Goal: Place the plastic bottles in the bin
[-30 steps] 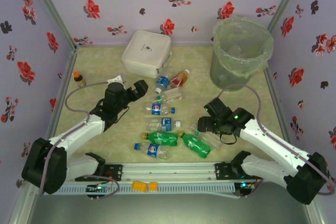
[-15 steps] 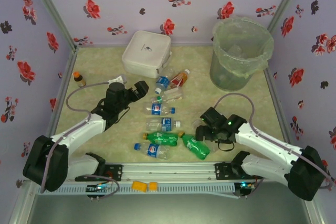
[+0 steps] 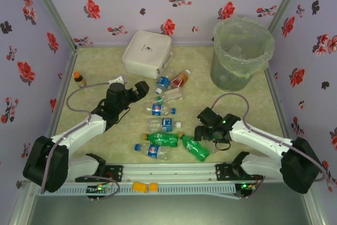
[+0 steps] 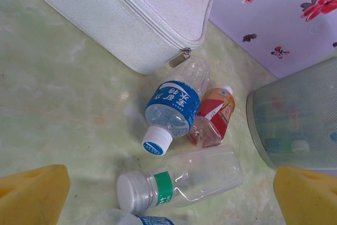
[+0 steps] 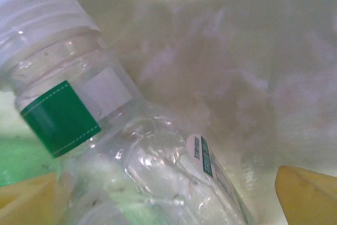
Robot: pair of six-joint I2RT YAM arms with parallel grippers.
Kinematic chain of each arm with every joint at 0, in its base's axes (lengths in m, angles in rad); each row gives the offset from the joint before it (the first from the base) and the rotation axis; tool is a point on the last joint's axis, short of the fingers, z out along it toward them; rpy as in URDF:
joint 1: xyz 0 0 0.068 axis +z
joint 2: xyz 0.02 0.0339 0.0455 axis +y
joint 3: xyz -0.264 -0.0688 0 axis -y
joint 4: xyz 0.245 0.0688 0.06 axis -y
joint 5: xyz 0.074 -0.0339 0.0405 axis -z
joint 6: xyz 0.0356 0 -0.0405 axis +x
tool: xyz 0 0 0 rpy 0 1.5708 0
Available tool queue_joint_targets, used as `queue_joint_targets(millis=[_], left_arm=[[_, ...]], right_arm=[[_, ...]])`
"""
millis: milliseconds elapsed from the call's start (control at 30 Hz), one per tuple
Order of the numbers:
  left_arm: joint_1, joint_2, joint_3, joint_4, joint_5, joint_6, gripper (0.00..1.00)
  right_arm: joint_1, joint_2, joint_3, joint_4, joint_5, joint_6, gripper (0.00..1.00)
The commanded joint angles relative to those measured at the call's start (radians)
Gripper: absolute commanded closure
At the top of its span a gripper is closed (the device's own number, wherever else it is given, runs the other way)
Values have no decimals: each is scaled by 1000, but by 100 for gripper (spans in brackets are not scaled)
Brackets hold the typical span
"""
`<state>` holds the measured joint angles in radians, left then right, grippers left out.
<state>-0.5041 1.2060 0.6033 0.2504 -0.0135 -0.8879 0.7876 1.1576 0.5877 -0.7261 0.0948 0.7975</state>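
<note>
The clear bottle (image 5: 131,146) with the white cap and green band lies on its side on the bench (image 3: 253,104). It rests just beside a green bottle (image 3: 196,147) at the near right edge of the scattered plastic bottles (image 3: 163,111). In the right wrist view its long axis runs aslant, cap up-left and body toward the bottom middle, so it crosses the line between the yellow fingertips (image 5: 308,193) obliquely. The right pincer (image 5: 167,196) is low over it, spread wide and gripping nothing, one fingertip on each side. We judge a slight wrist turn would square the grip. The left pincer (image 4: 168,197), also spread wide and empty, hovers over the cluster by the white box (image 3: 146,52), well apart. The bin (image 3: 231,72) stands at the far right, on the right arm's side.
</note>
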Motion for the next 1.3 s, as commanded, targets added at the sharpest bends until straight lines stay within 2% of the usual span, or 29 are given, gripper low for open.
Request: queue_joint_targets(millis=[0,300,367,533,767,1000,1267], left_arm=[[-5,5,28,-5,15,1,0],[-5,17,50,-3,14,13,0],[-5,17,57,-5,15,15,0],[-5,20,61,-3,14,15,0],[-6,2,49,1,12,13,0],[-2,-22,28,-2,-8,18,0],[2,-30,14,6,-11,23,0]], right_arm=[[6,35,23,18,53,26,3],[7,113,40,57,52,26,17],[6,117,41,62,54,23,24],[5,111,49,60,57,7,33],[-21,83,109,24,77,-55,55],[-120,37,208,58,7,-145,58],[-287,32,374,272,-101,-208,60]])
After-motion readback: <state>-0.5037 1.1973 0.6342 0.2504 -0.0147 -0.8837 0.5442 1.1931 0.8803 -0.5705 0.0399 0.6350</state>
